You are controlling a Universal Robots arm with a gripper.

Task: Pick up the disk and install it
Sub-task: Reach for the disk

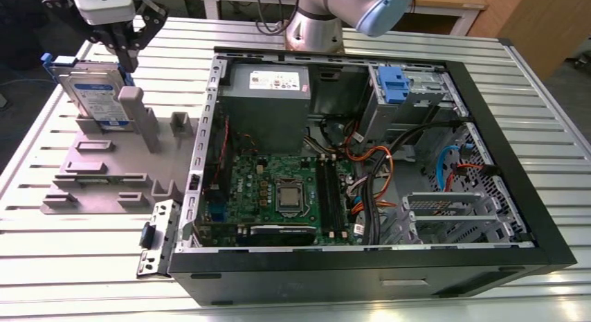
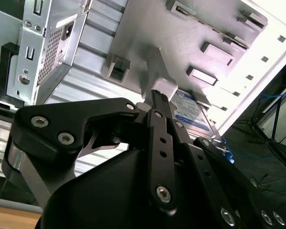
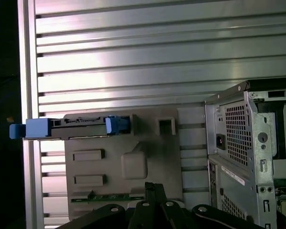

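Slatted table (image 1: 74,266) holds one disk (image 1: 95,93) (upright) — one gripper (image 1: 126,62) near.

**Cam setup: 3 views**

Exterior view: mounted high off the arm, looks obliquely down, wide. Takes in the whole computer case (image 1: 517,197) centre-right and the grey fixture (image 1: 102,176) at frame left.
First wrist view: looks straight down on the fixture, mid-range.
Second wrist view: looks past the gripper (image 2: 155,98) at a slant, close in.
Shared across all three: fixture, disk (image 1: 97,93), a case corner.

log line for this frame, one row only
pincer: above grey fixture, near disk's top edge, contact unclear | disk: upright in fixture, exterior view's left of open case | installed: no
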